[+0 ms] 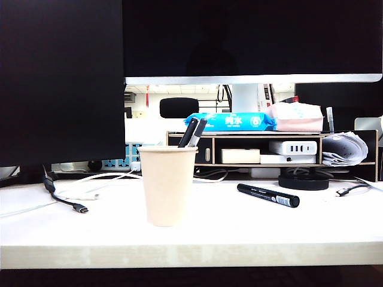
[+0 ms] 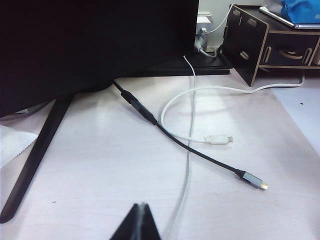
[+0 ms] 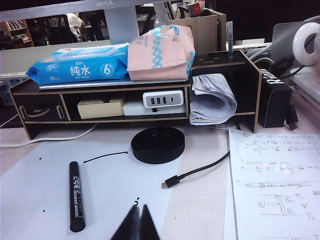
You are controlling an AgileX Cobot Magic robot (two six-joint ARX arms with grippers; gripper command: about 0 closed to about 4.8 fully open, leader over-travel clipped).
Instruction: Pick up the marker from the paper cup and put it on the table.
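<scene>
The thick black marker (image 1: 268, 195) lies flat on the white table (image 1: 239, 236), to the right of the cream paper cup (image 1: 167, 185) and apart from it. Two slimmer black pens (image 1: 192, 133) lean out of the cup. Neither gripper shows in the exterior view. In the right wrist view the marker (image 3: 76, 196) lies beside my right gripper (image 3: 139, 206), which is shut and empty, not touching it. My left gripper (image 2: 141, 205) is shut with nothing in it, hanging over bare table near cables; the cup and marker are out of that view.
A dark shelf riser (image 1: 272, 149) with tissue packs, a charger and rolled papers stands behind. A black round disc (image 1: 303, 181) and a loose black cable (image 3: 195, 173) lie near the marker. Black and white cables (image 2: 200, 150) cross the left side. Written sheets (image 3: 277, 185) lie at the right.
</scene>
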